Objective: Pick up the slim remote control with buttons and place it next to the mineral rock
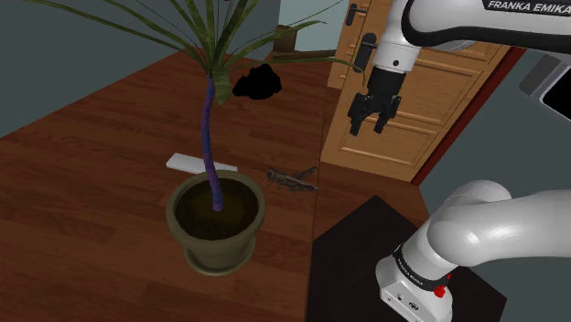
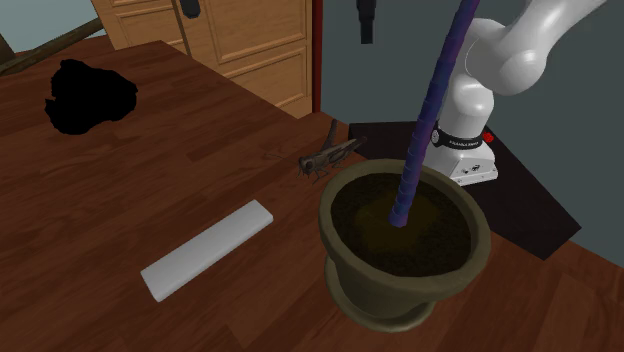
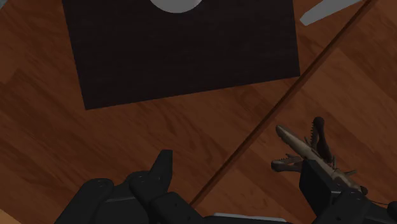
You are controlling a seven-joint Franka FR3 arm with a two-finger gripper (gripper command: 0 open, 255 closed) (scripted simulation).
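Observation:
The slim remote (image 1: 197, 165) is drawn as a plain pale grey slab with no buttons showing. It lies flat on the wooden surface just behind the plant pot, and the second exterior view has the remote (image 2: 207, 249) on the pot's left. The mineral rock (image 1: 257, 83) is a pure black lump farther back, well apart from the remote; the second exterior view puts the rock (image 2: 90, 95) at the upper left. My gripper (image 1: 371, 114) hangs high in the air in front of the door, open and holding nothing. In the wrist view the gripper (image 3: 238, 178) has its fingers (image 3: 162, 168) wide apart above bare wood.
A large olive pot (image 1: 216, 220) with a purple-stemmed palm stands in front of the remote, its leaves spreading above the rock. A brown insect figure (image 1: 293, 178) lies between the pot and the dark stand (image 1: 366, 247). A wooden door (image 1: 430, 101) closes off the back right.

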